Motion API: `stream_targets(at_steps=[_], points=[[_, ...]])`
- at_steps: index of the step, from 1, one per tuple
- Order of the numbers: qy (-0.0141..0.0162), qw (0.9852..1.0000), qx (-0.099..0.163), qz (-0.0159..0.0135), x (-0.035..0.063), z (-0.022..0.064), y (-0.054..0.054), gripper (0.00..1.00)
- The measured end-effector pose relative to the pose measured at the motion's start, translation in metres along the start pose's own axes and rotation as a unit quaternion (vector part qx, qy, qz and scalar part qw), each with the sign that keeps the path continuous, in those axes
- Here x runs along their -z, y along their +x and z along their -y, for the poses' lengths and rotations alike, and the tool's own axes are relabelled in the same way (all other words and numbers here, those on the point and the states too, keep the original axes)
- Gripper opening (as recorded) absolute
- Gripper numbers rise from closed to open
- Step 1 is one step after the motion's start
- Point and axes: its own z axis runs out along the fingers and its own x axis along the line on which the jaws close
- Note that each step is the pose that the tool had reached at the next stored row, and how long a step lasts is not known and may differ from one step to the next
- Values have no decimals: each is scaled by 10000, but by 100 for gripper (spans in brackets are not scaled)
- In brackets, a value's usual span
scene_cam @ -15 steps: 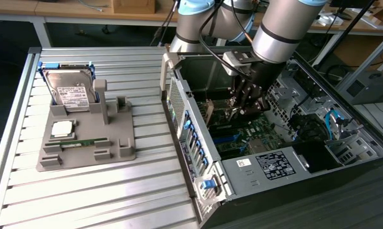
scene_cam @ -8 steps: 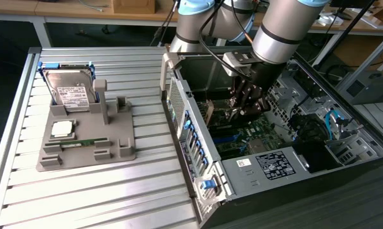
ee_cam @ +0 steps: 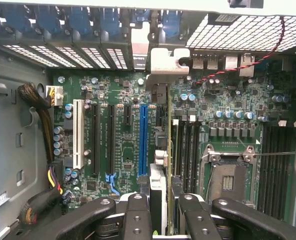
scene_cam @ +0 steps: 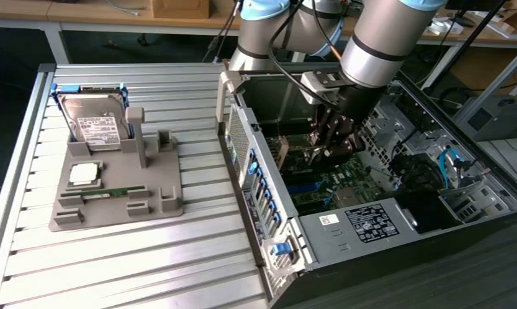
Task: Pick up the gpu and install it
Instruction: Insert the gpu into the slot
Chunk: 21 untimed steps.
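Gripper (scene_cam: 331,149) down inside the open computer case (scene_cam: 344,225) at centre right of the exterior view, clenched on the gpu (ee_cam: 160,150), card held edge-on over the green motherboard (ee_cam: 118,130), silver bracket at the case's rear wall. At left, ribbed aluminium table (scene_cam: 155,257) carrying a grey holder (scene_cam: 112,193) with hard drive (scene_cam: 95,122) and RAM stick (scene_cam: 103,192). Along the top edge, wooden desks (scene_cam: 86,13).
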Motion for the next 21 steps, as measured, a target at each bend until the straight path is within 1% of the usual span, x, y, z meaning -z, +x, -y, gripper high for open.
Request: stream_targets(at_steps=[14,17,20,21], points=[[0,10000,-12,-1,-20,-60,10,27],[2,10000,-97,-1,-29,-61,10,27],[7,9996,-281,-2,-36,-62,10,27],[8,9995,-304,0,-39,-64,16,27]])
